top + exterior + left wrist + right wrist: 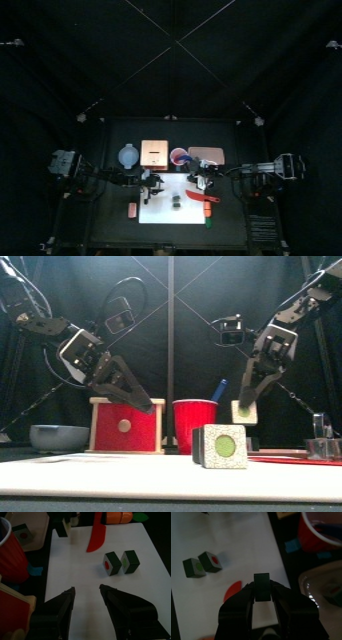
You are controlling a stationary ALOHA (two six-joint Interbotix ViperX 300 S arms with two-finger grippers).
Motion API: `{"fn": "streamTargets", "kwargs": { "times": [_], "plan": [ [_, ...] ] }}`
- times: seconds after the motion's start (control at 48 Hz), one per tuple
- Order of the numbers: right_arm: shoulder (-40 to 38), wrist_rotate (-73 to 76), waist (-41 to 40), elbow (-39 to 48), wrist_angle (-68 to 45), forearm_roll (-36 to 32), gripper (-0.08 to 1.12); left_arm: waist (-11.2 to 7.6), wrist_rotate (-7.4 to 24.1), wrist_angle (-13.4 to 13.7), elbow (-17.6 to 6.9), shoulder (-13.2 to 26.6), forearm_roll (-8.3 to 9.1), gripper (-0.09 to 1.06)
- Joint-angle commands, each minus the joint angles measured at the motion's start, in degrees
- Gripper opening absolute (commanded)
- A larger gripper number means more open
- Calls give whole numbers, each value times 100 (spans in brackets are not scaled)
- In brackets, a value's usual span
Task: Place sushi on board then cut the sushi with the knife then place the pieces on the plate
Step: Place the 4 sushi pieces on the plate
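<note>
Two dark green sushi pieces [175, 203] [120, 561] [203, 564] stand side by side on the white cutting board [190, 208]; from the front they overlap [221, 446]. The red knife [201, 199] [97, 534] lies flat on the board beside them. My right gripper [261, 588] [247, 411] hangs above the table, shut on a third sushi piece. A further piece [23, 533] lies on the pink tray [206, 155] [319, 587]. My left gripper [87, 594] [134, 398] hovers open over the board's left part, holding nothing.
Along the back stand a blue-grey bowl [127, 155] [60, 437], the wooden box with its red front [154, 153] [124, 426], and the red cup [178, 155] [195, 424] with the blue knife [218, 389]. Orange and green toy foods [211, 212] [121, 516] lie at the board's right edge.
</note>
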Motion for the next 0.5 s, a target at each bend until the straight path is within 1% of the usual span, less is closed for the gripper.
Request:
{"fn": "streamTargets", "kwargs": {
  "times": [0.021, 0.208, 0.333, 0.5],
  "plan": [
    [-615, -9, -378, 237, 79, -79, 60, 70, 18, -18, -79, -53, 0, 82],
    [-1125, -9, -1301, 580, 158, -545, 60, 97, 18, -26, -88, -53, 9, 82],
    [-1134, -9, -1775, 712, 158, -826, 60, 105, 18, -26, -88, -53, 0, 82],
    [-835, -9, -2215, 853, 44, -1020, 60, 105, 18, -18, -97, -53, 0, 82]
  ]
}}
